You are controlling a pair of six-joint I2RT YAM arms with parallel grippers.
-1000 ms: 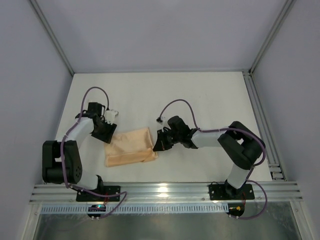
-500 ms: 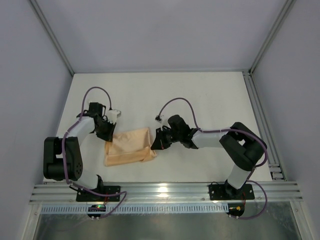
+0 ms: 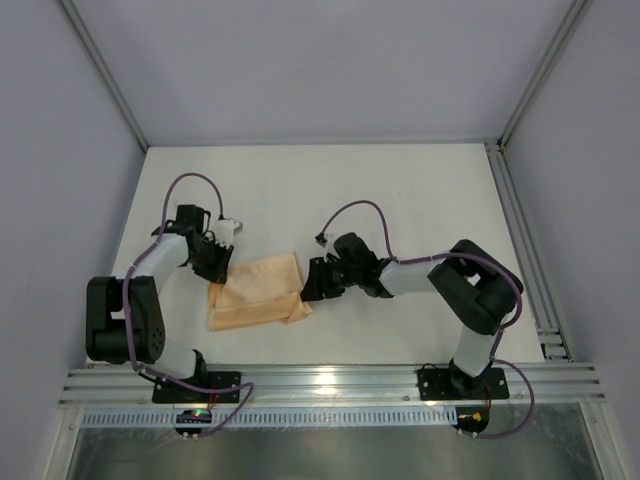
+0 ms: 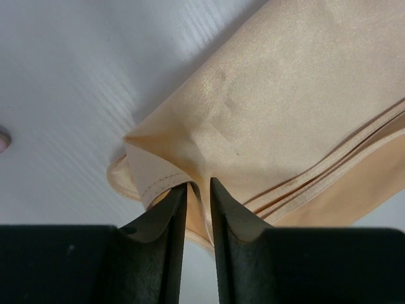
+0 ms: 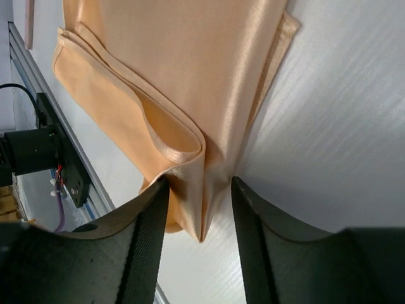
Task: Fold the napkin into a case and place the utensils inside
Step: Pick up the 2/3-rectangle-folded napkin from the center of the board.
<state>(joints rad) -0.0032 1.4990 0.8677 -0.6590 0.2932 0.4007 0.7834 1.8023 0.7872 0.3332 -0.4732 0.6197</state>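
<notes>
The peach-orange napkin (image 3: 258, 292) lies folded into a slanted rectangle between the two arms, with layered edges showing in the left wrist view (image 4: 285, 95). My left gripper (image 3: 215, 272) is at its upper left corner. Its jaws (image 4: 197, 182) stand narrow, slightly open around a tented fold of that corner. At the cloth's right end, my right gripper (image 3: 310, 285) is open. Its fingers (image 5: 199, 180) straddle a raised pinch of the napkin (image 5: 177, 63) without pressing on it. No utensils show clearly. A small pale pink end (image 4: 2, 139) peeks in at the left wrist view's edge.
The white table (image 3: 400, 190) is walled by grey panels at the back and sides. An aluminium rail (image 3: 330, 385) runs along the near edge, close to the napkin's lower side (image 5: 38, 126). Purple cables loop over both arms.
My right gripper has opened and let go of the napkin's right end. My left gripper, open a second ago, has narrowed around the cloth's upper left corner. The napkin has barely shifted.
</notes>
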